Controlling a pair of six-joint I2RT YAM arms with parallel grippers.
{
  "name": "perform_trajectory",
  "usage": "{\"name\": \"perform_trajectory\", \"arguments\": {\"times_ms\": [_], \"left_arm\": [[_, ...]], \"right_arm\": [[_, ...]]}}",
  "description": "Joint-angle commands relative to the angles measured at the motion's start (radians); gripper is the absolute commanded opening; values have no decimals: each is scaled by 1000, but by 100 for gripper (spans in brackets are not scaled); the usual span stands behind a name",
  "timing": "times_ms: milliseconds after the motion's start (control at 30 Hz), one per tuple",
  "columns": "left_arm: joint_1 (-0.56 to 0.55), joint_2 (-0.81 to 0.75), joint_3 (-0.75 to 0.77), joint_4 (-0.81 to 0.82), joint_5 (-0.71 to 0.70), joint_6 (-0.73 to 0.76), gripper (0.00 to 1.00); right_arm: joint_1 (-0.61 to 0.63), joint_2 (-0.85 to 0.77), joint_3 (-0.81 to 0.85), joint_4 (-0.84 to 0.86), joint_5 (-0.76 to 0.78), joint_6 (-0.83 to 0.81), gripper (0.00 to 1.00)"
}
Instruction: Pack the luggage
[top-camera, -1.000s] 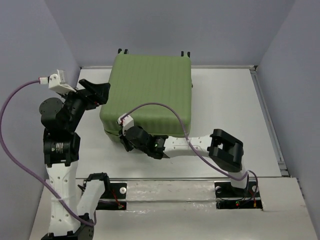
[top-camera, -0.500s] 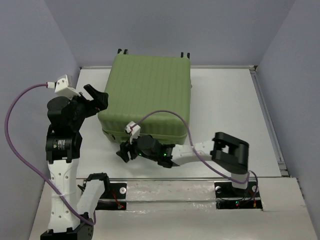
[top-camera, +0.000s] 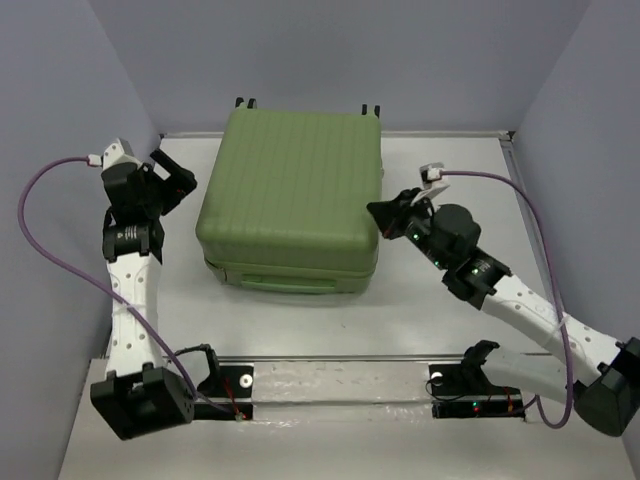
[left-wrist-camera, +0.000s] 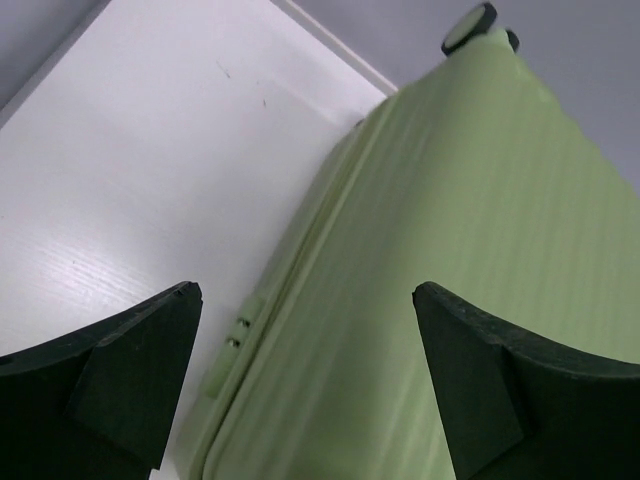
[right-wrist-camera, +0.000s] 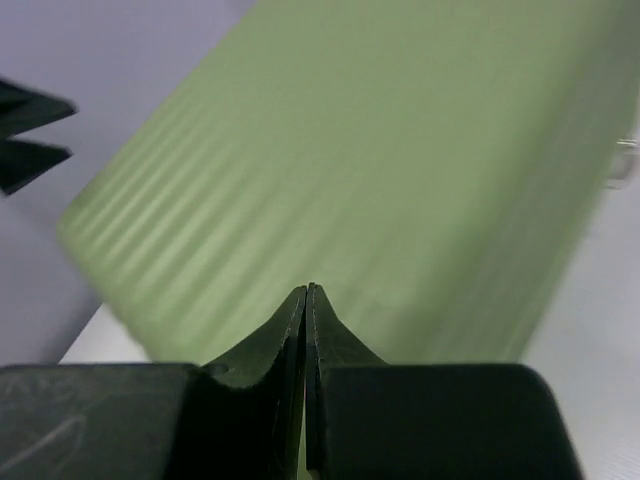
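The luggage (top-camera: 295, 190), a large light-green ribbed hard-shell suitcase, lies closed and flat on the white table, its caster wheels at the far edge. My left gripper (top-camera: 178, 178) is open and empty, just off the suitcase's left side; the left wrist view shows the shell's left edge (left-wrist-camera: 420, 260) between the wide-apart fingers. My right gripper (top-camera: 378, 215) is shut and empty, close to the suitcase's right edge; in the right wrist view the closed fingertips (right-wrist-camera: 308, 300) point at the ribbed shell (right-wrist-camera: 380, 150).
The white table (top-camera: 450, 170) is walled by grey panels on the left, back and right. A raised lip runs along the table's right edge (top-camera: 535, 240). The arm bases and a metal rail (top-camera: 340, 380) sit at the near edge.
My right arm has swung from the suitcase's front edge round to its right side. My left arm has drawn back and down along the left side. The suitcase lid has stayed shut.
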Motion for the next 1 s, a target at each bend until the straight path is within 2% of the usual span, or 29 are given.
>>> {"name": "perform_trajectory", "arguments": {"times_ms": [0, 100, 133, 167, 300, 433, 467, 633, 700, 733, 833, 867, 967], "left_arm": [[91, 140, 58, 156, 111, -96, 98], [107, 213, 40, 209, 143, -124, 97], [107, 249, 17, 236, 159, -131, 97], [107, 263, 0, 249, 168, -138, 97], [105, 323, -145, 339, 208, -185, 97], [33, 348, -253, 429, 190, -211, 98], [13, 351, -262, 430, 174, -207, 99], [-172, 319, -358, 445, 58, -223, 99], [-203, 285, -412, 468, 45, -266, 99], [-276, 233, -472, 495, 33, -282, 99], [-382, 117, -552, 493, -26, -329, 99], [-463, 86, -567, 485, -47, -343, 99], [-609, -51, -627, 437, -183, -394, 99]], "right_arm": [[-244, -21, 9, -118, -67, 40, 7], [-392, 55, 23, -118, -131, 67, 7], [-465, 128, 34, -117, -152, 89, 7], [-487, 166, 40, -111, -156, 92, 7], [-509, 310, 78, -71, -160, 75, 7], [-509, 430, 126, -25, -234, 70, 7], [-509, 454, 141, -12, -296, 69, 7], [-509, 641, 294, 51, -528, 70, 7], [-500, 697, 356, 47, -579, 73, 7], [-499, 748, 417, 38, -614, 69, 7], [-499, 850, 584, -47, -666, 25, 7], [-499, 871, 625, -66, -703, 12, 7], [-499, 960, 803, -162, -745, -58, 10]]}}
